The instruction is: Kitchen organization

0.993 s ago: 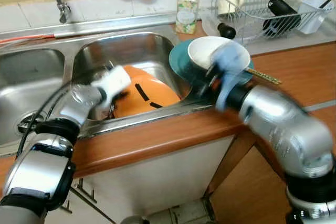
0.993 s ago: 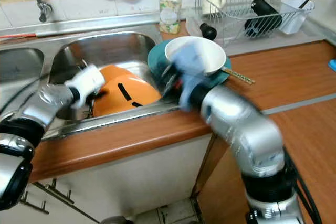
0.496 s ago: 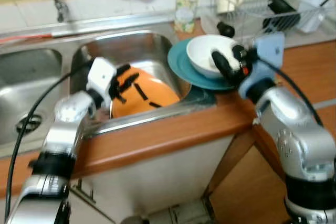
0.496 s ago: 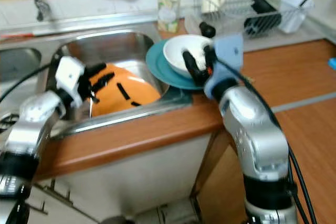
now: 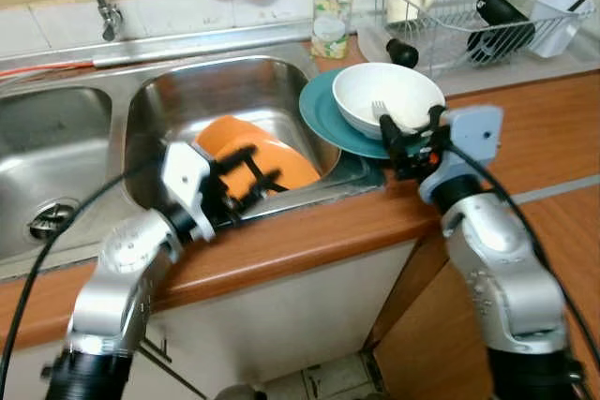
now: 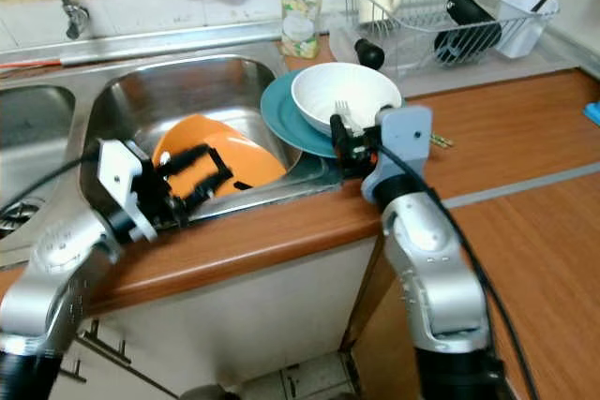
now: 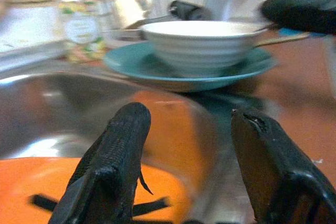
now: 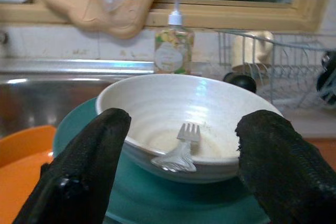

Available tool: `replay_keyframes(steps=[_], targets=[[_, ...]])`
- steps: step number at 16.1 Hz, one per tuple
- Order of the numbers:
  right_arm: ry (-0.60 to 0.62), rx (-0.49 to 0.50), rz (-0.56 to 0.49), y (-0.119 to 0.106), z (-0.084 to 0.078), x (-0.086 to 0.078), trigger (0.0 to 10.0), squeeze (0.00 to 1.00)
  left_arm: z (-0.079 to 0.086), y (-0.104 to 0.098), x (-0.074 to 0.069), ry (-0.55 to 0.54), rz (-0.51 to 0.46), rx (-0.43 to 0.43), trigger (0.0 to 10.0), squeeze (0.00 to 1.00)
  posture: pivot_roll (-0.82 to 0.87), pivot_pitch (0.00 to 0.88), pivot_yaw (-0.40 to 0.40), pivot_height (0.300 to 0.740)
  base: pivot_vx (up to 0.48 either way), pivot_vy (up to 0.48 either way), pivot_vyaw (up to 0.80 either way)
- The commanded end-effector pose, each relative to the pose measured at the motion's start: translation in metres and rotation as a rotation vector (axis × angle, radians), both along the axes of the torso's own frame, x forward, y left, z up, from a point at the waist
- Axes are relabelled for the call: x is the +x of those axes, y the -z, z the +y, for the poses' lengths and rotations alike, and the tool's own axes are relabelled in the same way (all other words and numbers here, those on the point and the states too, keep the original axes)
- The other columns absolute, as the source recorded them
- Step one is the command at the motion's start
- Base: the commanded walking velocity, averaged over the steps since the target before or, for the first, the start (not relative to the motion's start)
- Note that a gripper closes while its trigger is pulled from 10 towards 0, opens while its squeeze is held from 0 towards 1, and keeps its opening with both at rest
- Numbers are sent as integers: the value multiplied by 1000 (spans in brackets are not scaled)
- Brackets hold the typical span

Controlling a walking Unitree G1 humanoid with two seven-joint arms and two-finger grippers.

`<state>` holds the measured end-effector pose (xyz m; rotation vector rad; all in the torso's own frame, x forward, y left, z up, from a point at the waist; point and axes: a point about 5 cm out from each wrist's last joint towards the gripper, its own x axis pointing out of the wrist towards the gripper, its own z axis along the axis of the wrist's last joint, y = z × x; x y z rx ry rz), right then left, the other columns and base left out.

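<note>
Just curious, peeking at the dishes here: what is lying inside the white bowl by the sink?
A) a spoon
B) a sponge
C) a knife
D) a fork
D: a fork with its tines up lies inside the white bowl, seen between the right claw's open fingers.

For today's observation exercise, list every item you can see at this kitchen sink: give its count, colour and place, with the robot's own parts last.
Bowl: one, white, on the teal plate.
Fork: one, silver, inside the bowl.
Plate: one, teal, at the sink's right edge, under the bowl.
Orange dishes: apparently two, with black marks, in the right sink basin.
Soap bottle: one, clear with a white pump, behind the sink.
Drying rack: one, wire, back right of the counter, holding a cream mug, a black item and a white container.
Tap: one, metal, behind the sink.
Left tool: black, open, over the orange dishes.
Right tool: black, open, just in front of the bowl.
</note>
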<state>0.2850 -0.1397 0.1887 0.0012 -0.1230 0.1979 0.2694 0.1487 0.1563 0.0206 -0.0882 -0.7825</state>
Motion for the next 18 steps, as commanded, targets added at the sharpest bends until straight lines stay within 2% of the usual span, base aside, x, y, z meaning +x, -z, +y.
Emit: replay_keyframes(steps=[1, 4, 5, 6, 7, 8, 9, 18], targets=[[13, 17, -10, 1, -3, 0, 10000, 0, -3, -3, -3, 24, 3, -6, 10000, 0, -23, 0, 56, 740, 0, 0, 0], [-64, 65, 20, 12, 1, 6, 10000, 0, -13, 3, -11, 72, 59, -20, 10000, 0, -27, 0, 59, 740, 0, 0, 0], [-69, 60, 20, 13, 1, 8, 8235, 0, -13, 4, -12, 78, 69, -10, 10000, 0, -19, 0, 53, 740, 0, 0, 0], [-70, 53, 17, 13, -1, 11, 4824, 0, -14, 4, -13, 84, 76, -4, 10000, 0, -17, 0, 51, 740, 0, 0, 0], [-58, 56, 15, 11, -3, 14, 3451, 0, -14, 3, -15, 87, 80, -3, 10000, 0, -16, 0, 49, 740, 0, 0, 0], [-52, 60, 11, 11, -4, 15, 1098, 0, -14, 3, -16, 90, 84, 0, 10000, 0, -14, 0, 46, 740, 0, 0, 0], [-53, 61, 9, 11, -5, 16, 0, 0, -14, 4, -18, 92, 92, 9, 10000, 0, -14, 0, 46, 740, 0, 0, 0], [-67, 50, -6, 11, -7, 18, 0, 0, -20, 7, -18, 98, 106, 26, 10000, 0, -19, 0, 43, 740, 0, 0, 0]])
